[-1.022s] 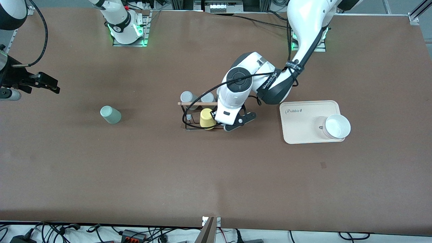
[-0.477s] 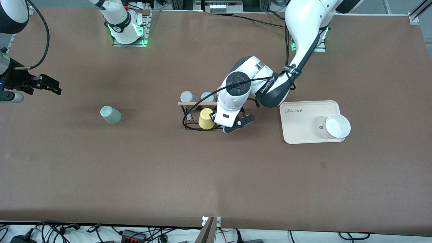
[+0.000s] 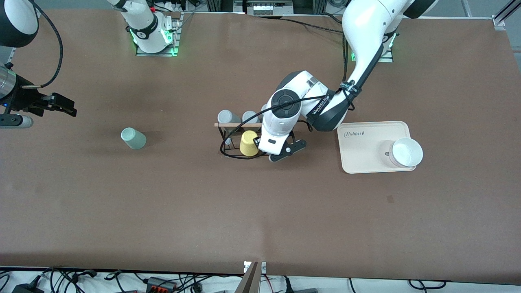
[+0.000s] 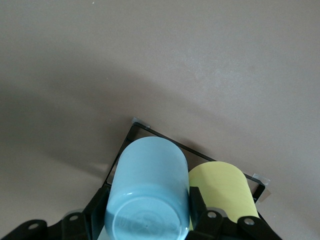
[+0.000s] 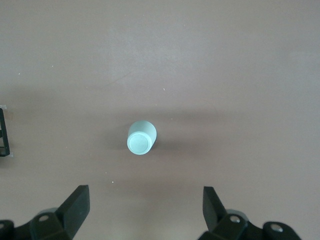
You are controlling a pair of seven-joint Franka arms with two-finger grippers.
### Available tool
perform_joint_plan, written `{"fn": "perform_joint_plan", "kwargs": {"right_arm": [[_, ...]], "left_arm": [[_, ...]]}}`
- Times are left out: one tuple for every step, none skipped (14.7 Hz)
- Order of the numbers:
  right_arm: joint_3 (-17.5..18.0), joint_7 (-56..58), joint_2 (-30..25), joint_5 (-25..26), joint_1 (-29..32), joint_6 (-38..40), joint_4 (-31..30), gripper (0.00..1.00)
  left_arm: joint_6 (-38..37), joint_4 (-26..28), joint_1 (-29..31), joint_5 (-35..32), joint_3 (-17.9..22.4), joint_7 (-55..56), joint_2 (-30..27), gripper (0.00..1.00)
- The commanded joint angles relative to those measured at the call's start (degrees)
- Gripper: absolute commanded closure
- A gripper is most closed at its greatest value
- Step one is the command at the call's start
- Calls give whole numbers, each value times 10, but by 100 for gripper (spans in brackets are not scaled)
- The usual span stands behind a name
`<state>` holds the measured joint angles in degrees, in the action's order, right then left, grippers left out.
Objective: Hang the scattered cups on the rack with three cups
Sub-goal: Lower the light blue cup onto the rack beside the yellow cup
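The light blue cup (image 4: pixel 150 195) hangs bottom-up between the fingers of my left gripper (image 4: pixel 149 220), which is opening at its sides over the black wire rack (image 3: pixel 226 140). In the front view the left hand hides this cup. A yellow cup (image 3: pixel 248 143) sits on the rack right beside it, and three grey cups (image 3: pixel 224 116) stand on the pegs under the wooden rod (image 3: pixel 234 125). The mint green cup (image 3: pixel 133 138) lies alone on the table toward the right arm's end. My right gripper (image 5: pixel 145 205) hovers open above the table near it, with nothing between its fingers.
A cream tray (image 3: pixel 362 156) holding a white bowl (image 3: pixel 406 152) lies toward the left arm's end, close to the rack. The left arm's elbow and cable (image 3: pixel 244 120) hang over the rack. Bare brown table surrounds the mint cup.
The left hand has come down a little over the rack with the blue cup. The right gripper has come down slightly.
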<state>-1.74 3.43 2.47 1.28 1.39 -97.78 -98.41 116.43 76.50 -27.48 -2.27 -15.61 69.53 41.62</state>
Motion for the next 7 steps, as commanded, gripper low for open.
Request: {"fn": "perform_joint_plan", "kwargs": {"right_arm": [[1,0,6,-3,3,2,12,0],[1,0,7,-2,0,3,12,0],[1,0,7,-2,-2,2,12,0],[1,0,7,-1,-2,1,16,0],[2,0,9,-3,-2,1,25,0],[3,0,18,-2,-3,2,34,0],[3,0,28,-2,-4,1,37,0]], "left_arm": [[-2,-13,-3,-12,5,10,-1,16],[-6,-15,1,-13,6,9,-5,9],[-9,-16,6,-13,7,9,-14,6],[-16,-14,18,-13,9,9,-27,1],[-31,-15,32,-13,10,8,-40,0],[-50,-14,51,-13,9,4,-59,0],[-70,-12,72,-14,8,-6,-78,0]]}}
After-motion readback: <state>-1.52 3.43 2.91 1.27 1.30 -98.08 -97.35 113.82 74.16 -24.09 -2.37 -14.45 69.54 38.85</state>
